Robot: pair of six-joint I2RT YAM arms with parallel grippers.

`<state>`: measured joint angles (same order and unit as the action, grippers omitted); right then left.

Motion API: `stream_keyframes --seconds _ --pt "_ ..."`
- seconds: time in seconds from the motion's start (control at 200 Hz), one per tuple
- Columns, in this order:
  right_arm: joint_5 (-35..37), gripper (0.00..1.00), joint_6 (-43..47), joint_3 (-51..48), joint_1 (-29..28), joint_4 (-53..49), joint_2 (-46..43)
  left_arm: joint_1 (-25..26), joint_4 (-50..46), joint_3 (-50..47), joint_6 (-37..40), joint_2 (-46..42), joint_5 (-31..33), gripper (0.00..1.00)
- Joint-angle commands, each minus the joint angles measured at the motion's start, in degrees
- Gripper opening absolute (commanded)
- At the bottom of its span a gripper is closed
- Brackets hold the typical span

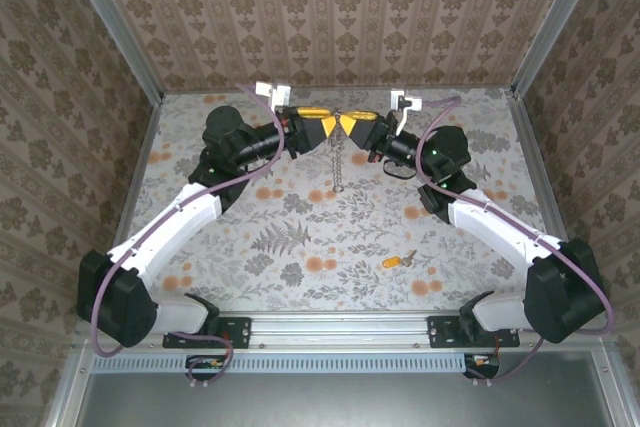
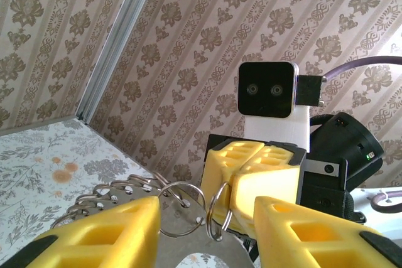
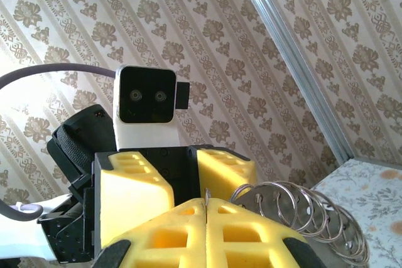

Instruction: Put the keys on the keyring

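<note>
Holds the keyring (image 1: 338, 162) up off the worktop (image 1: 250, 247), at its far middle, pinched in the right gripper (image 3: 206, 221): jaws together on a thin metal edge at the top end, letting the chain of links dangle straight down, free of the patterned surface. Faces the left gripper (image 2: 207, 236) nose to nose with the right, jaws apart around two small rings at the held end, not visibly clamped on either. Looks like a two-handed setup: one side to steady, the other to take or spread a ring. Has the key (image 1: 398, 261) lying flat on the worktop, well apart from both grippers, near the right forearm. Judged early: nothing threaded yet, key not yet picked up.
</note>
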<state>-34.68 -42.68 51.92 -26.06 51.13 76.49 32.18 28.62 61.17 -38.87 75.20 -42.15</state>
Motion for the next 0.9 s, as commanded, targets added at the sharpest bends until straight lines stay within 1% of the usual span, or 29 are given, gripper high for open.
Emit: stream_keyframes --seconds 0.0,0.2,0.49,0.795,0.895 --pt "0.38 0.00 -1.01 1.35 -0.48 4.42 -0.11 0.25 3.50 0.78 -1.64 0.28 -0.67 0.42" --pt "0.55 0.00 -0.96 1.34 -0.63 4.25 -0.11 0.60 4.00 0.41 -1.80 0.22 -1.43 0.35" --pt "1.00 0.00 -0.92 1.43 -0.64 3.97 0.18 1.34 4.43 -1.02 -1.60 -0.66 -2.42 0.32" --pt "1.20 0.00 -0.72 1.31 -0.57 3.54 0.26 1.74 4.51 -1.81 -1.10 -1.28 -2.52 0.19" --pt "1.26 0.00 -0.63 1.40 -0.58 3.44 0.33 1.74 4.73 -1.84 -0.95 -1.37 -2.45 0.12"
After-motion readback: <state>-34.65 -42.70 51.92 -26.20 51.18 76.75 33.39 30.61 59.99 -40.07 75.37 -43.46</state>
